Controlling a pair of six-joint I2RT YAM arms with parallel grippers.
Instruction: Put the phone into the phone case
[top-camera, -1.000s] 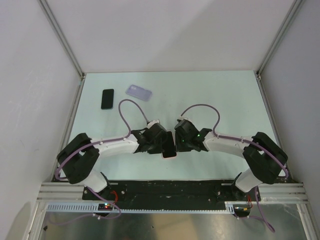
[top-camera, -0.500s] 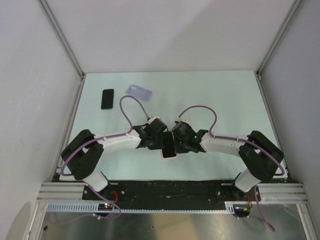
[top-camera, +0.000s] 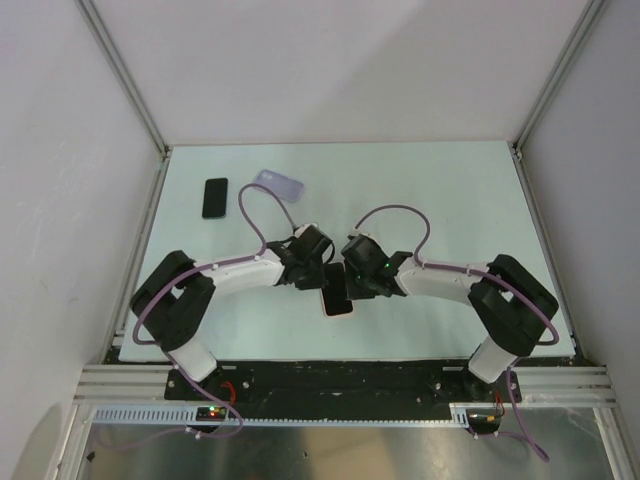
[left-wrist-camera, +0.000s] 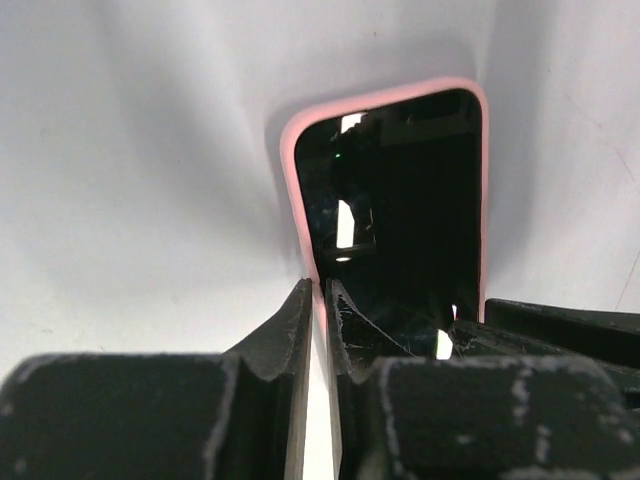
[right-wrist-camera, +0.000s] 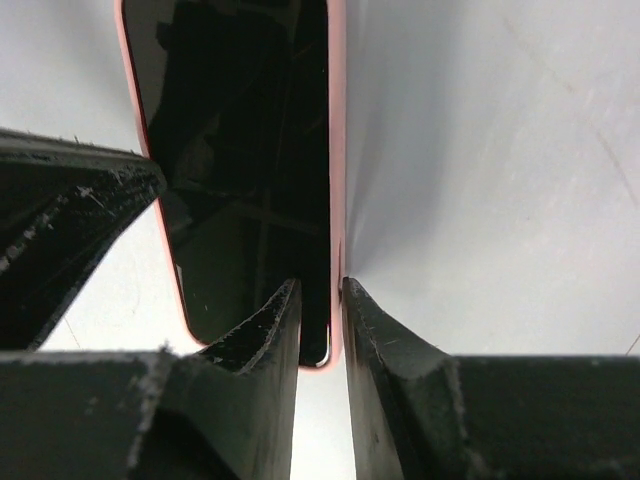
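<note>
A: Left claw (left-wrist-camera: 318, 290): nearly closed, pinched on the left long rim of the case (left-wrist-camera: 290, 170). One finger outside the pink wall, the other on the glass of the phone (left-wrist-camera: 400, 200).

B: Right claw (right-wrist-camera: 320, 286): somewhat wider open, clamped across the opposite long rim. Phone lodged inside the case, between the two claws, on the counter (top-camera: 450, 190) toward its near edge.

A: Step, as judged: seating the rim over the phone's edges. Best done with light, even pinches from both sides at once. Worth walking the grip along to each corner rather than squeezing harder in one spot. No lifting or twisting, to avoid popping a seated edge back out.

B: Wrist views only: exact finger placement on the rim. From the left, both far corners seemingly wrapped round the glass. From the right, one near corner likewise.

A: Top view only: the wider layout. Spare phone (top-camera: 215, 197) and clear case (top-camera: 277, 184) at the far left, well apart from the work. Finger gaps not readable from up there.
</note>
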